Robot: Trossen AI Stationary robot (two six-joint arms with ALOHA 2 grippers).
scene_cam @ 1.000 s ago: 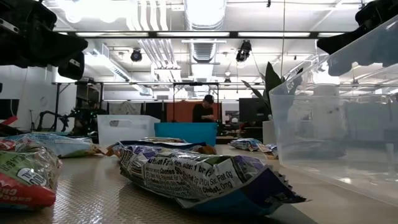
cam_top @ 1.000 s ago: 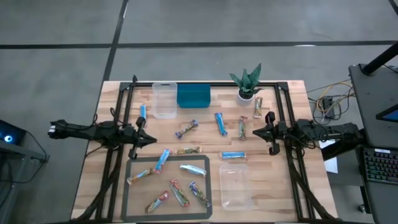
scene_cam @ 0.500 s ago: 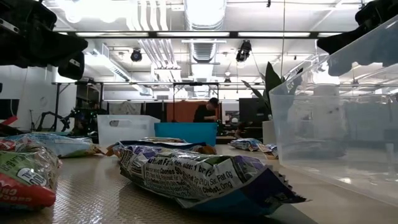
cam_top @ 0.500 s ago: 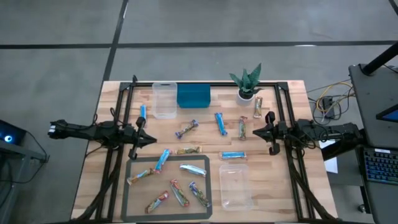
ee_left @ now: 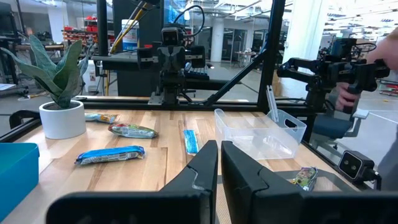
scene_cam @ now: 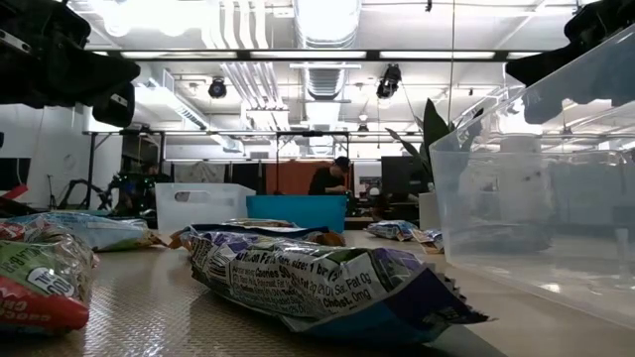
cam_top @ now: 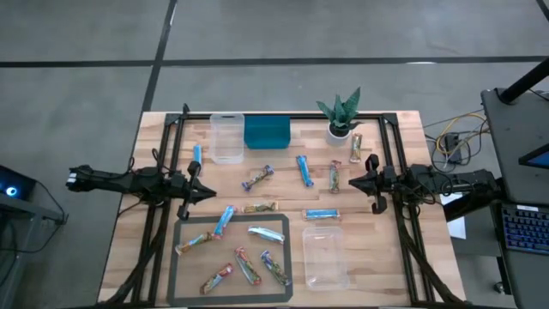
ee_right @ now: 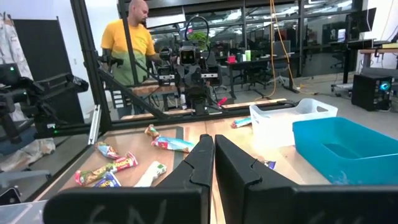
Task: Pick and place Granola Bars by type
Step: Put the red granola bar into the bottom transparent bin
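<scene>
I am holding my left gripper and right gripper pressed together, empty, flanking the bars on the counter.

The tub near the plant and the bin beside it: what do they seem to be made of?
The tub looks like clear, glossy plastic: the wood shows through its walls. The bin seems opaque teal plastic with a smooth finish; its exact material is uncertain.

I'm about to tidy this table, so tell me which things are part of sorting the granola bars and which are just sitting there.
Part of the job:
- Granola Bars, scattered across the table, several on the dark mat
- two clear tubs
- teal bin
- left gripper and right gripper, both shut, holding nothing

Just lying about:
- potted plant
- cables beside the table
</scene>
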